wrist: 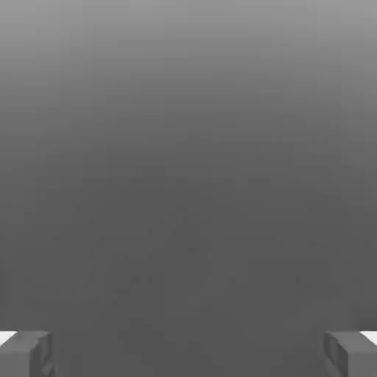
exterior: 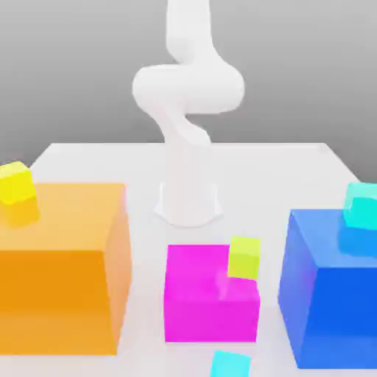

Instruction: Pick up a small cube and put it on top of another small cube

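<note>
The small cube, plain light cyan, lies on the white table at the front edge of the exterior view, just ahead of the magenta block. In the hand view my gripper is open, with its two grey fingertips far apart and only a plain grey background between them. The white arm rises from its base at the middle of the table and leaves the picture upward.
Three big blocks stand on the table: orange with a yellow small cube on it, magenta with a yellow-green small cube, and blue with a turquoise small cube.
</note>
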